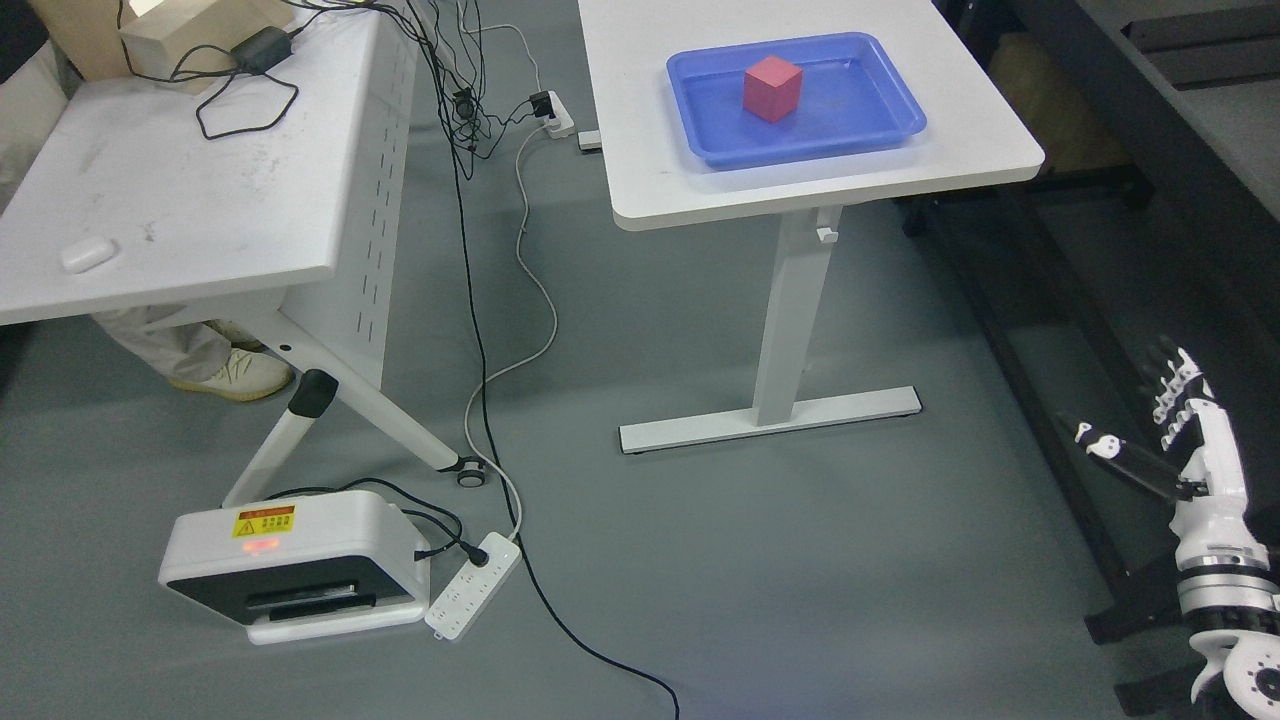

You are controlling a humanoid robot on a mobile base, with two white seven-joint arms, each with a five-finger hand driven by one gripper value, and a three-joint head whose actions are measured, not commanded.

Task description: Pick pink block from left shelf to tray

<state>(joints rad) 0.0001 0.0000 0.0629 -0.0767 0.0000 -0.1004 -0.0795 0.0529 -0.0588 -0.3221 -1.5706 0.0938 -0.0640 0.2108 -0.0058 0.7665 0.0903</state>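
The pink block (pixel 772 88) sits upright inside the blue tray (pixel 880 125), a little left of the tray's middle. The tray rests on the white table (pixel 660 160) at the top right. My right hand (pixel 1165 430) hangs low at the right edge, far below and to the right of the tray, with its fingers spread and holding nothing. Its thumb points left. No left arm shows in the picture.
A second white table (pixel 150 200) stands at the left with a white mouse (pixel 88 253) and cables on it. A person's leg and shoe (pixel 235 372) show beneath it. A white box unit (pixel 290 565), a power strip (pixel 472 598) and cables lie on the grey floor. A dark shelf frame (pixel 1100 300) runs along the right.
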